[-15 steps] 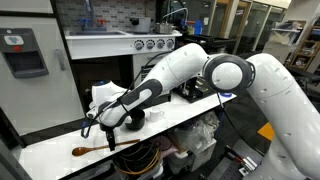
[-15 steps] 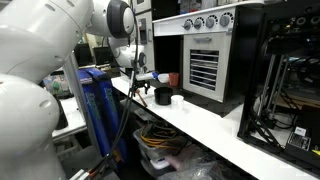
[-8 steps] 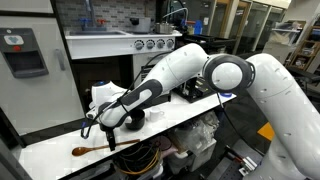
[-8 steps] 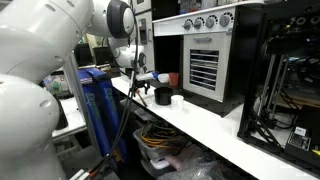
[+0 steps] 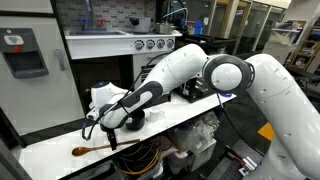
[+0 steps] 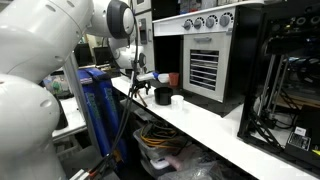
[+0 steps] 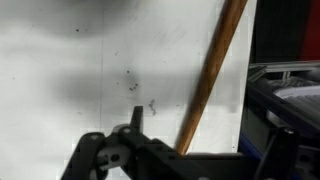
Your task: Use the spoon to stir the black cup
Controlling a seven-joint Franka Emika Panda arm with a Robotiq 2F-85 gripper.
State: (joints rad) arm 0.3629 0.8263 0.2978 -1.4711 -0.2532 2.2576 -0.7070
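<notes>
The wooden spoon [image 5: 90, 149] lies flat on the white table [image 5: 60, 145] with its bowl toward the left end. In the wrist view its handle [image 7: 210, 75] runs up from between my fingers. My gripper [image 5: 110, 138] is down at the table over the handle. Its fingers [image 7: 200, 140] stand apart on either side of the handle, with a gap showing. The black cup [image 5: 133, 122] sits just behind the gripper, partly hidden by the arm. It also shows in an exterior view [image 6: 163, 96], next to the gripper [image 6: 141, 93].
A white cup [image 5: 156, 115] [image 6: 179, 99] stands beside the black cup. A small reddish-brown cup [image 6: 172, 78] sits further back. An oven-like unit [image 6: 205, 60] stands behind the table. The table's front edge is close to the spoon.
</notes>
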